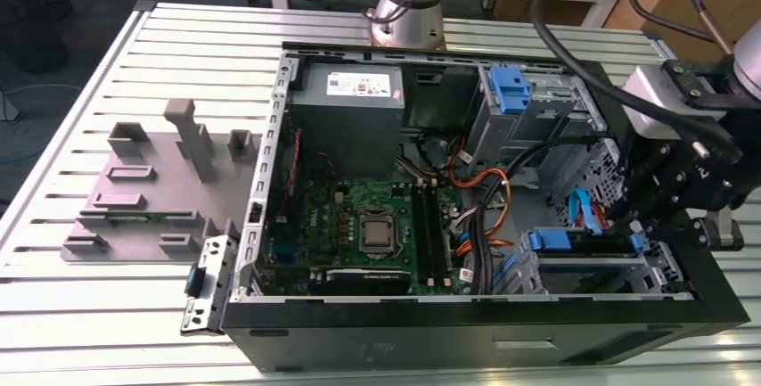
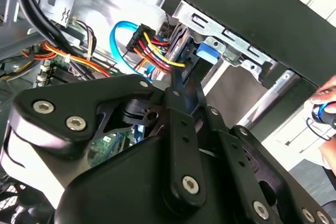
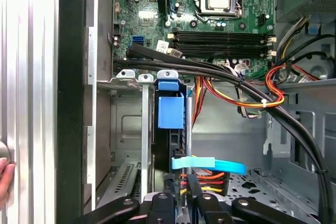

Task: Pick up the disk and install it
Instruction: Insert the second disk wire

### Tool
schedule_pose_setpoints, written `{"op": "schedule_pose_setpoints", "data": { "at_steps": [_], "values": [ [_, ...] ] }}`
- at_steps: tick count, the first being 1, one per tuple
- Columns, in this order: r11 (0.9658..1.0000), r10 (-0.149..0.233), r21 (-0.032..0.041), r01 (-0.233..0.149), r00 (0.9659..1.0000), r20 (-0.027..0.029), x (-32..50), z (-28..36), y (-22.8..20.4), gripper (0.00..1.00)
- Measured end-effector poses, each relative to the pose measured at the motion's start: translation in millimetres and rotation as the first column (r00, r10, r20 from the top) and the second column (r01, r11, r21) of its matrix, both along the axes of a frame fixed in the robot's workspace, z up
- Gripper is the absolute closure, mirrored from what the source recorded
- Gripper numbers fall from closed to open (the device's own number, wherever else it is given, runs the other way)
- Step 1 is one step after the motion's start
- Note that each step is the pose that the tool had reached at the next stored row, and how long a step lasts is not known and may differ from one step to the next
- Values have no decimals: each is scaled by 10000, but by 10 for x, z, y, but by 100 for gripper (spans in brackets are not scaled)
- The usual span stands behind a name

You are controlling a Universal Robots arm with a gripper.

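Blue plastic is framing the disk (image 3: 170,111), which you are seeing edge-on in the first wrist view, standing in the metal drive cage (image 3: 123,127) of the open computer case (image 1: 476,328). In the exterior view that cage is sitting at the case's corner toward the exterior view's lower right, beside the motherboard (image 1: 356,225). Your gripper (image 3: 181,191) is hanging right at the disk's cabled end, where a light-blue cable (image 3: 210,164) and red-and-yellow wires (image 3: 203,184) are crossing just in front of it. You cannot tell whether the gripper is clenched on the disk or released. A person's hand (image 3: 4,179) is over the worktable, beyond the case's outer wall.
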State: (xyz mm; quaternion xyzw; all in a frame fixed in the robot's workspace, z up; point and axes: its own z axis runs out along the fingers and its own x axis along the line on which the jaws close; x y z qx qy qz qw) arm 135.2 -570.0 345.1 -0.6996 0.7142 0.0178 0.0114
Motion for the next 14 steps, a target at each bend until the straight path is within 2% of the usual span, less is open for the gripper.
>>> {"op": "schedule_pose_setpoints", "data": {
  "at_steps": [7,14],
  "values": [
    [10000,0,1,0,10000,0,0,157,0,76],
    [10000,0,2,0,10000,0,0,200,0,76]
  ]
}}
